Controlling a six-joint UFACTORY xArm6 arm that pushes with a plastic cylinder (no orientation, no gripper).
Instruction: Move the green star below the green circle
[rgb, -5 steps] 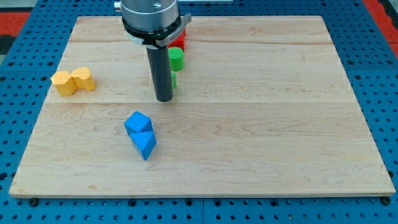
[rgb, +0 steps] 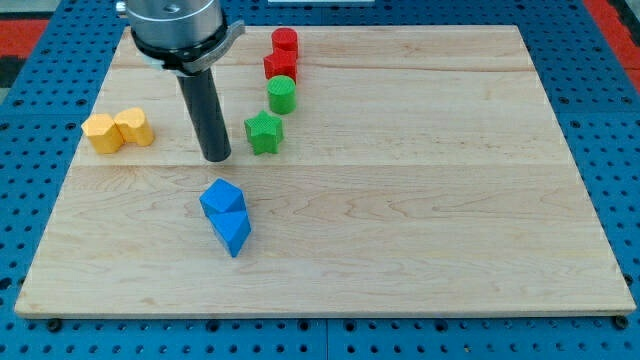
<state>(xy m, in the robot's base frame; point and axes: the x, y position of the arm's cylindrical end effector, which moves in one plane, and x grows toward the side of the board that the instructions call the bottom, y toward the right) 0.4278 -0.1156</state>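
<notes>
Nearest, two blue blocks (rgb: 227, 217) lie low and left of centre on the bench (rgb: 420, 220); my tip (rgb: 215, 157) rests just left of the green star (rgb: 264, 132), apart; there is no claw to open or close; the star sits below-left of the green circle (rgb: 282, 95); a rightward push might overshoot, or nudge the circle into the red blocks (rgb: 283, 56).

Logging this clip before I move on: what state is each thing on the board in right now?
my tip: on the board, left of the green star, not touching.
green star: flat, just below the green circle.
green circle: upright, under the red blocks.
red blocks: stacked in line.
yellow blocks: touching pair.
blue blocks: touching pair.
</notes>
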